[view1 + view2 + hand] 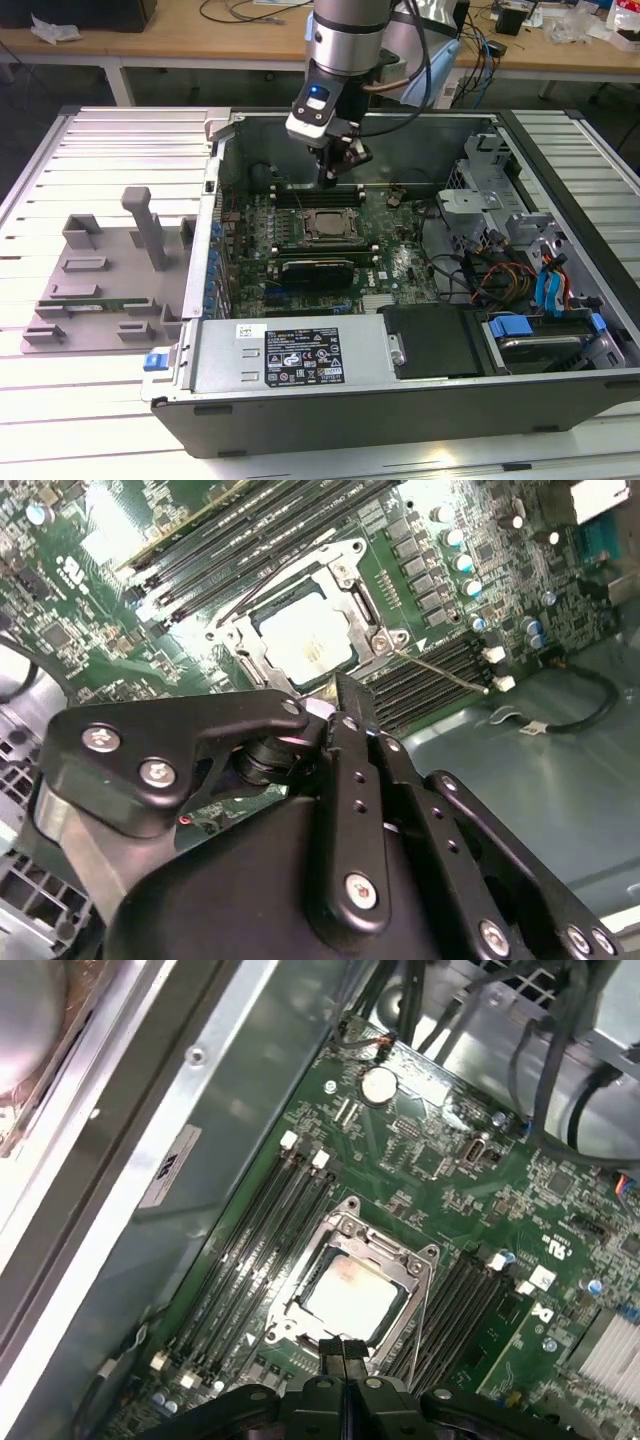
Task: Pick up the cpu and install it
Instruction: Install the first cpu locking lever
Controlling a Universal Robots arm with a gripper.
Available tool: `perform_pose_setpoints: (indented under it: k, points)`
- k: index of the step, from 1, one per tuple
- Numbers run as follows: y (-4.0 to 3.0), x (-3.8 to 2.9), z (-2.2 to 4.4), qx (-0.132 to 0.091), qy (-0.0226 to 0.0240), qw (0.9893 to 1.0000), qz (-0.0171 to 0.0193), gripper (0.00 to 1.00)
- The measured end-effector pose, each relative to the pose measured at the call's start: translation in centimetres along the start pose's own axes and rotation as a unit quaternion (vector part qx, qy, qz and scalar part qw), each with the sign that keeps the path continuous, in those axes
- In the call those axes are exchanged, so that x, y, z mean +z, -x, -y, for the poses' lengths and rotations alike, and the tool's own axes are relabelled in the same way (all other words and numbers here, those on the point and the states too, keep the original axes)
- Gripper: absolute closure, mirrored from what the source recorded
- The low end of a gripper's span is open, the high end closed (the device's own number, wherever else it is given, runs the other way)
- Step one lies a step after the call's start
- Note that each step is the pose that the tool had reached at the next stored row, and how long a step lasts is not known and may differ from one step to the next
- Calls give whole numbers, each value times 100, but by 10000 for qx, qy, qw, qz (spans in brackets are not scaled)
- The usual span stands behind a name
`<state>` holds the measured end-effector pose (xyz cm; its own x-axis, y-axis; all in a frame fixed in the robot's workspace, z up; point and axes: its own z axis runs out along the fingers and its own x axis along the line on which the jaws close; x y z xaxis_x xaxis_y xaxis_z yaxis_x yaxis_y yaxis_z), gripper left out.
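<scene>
Claw [330, 172]: fingers pressed together, nothing between them — hanging above the socket inside the open case [560, 400].
Cpu [350, 1295]: lying flat in the socket [352, 1278] on the motherboard [395, 260]; the metal frame around it is down.
Around the socket: dark memory slots [262, 1235] run along both sides — a thin wire lever [440, 668] sticks out past one corner.
Nearby: memory module just beside the socket.
Outside: grey tray [100, 285] on the counter [90, 400], well apart.
</scene>
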<state>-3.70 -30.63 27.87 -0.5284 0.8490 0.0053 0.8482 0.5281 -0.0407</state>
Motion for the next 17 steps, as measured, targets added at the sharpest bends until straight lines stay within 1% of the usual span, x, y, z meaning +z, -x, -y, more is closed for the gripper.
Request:
perform_pose_setpoints:
  k: [1, 3, 5, 7, 10, 12, 14, 17]
  points:
    - [0, 0, 0, -106, 0, 9999, 4, 89]
    - [0, 0, 0, -235, -1, 9997, 9, 89]
    - [0, 0, 0, -404, -2, 9992, 16, 89]
    - [0, 0, 0, -485, -2, 9988, 20, 89]
    - [0, 0, 0, -666, -4, 9978, 27, 89]
    - [0, 0, 0, -803, -4, 9968, 32, 89]
    - [0, 0, 0, -890, -5, 9960, 36, 89]
    - [0, 0, 0, -1049, -6, 9945, 42, 89]
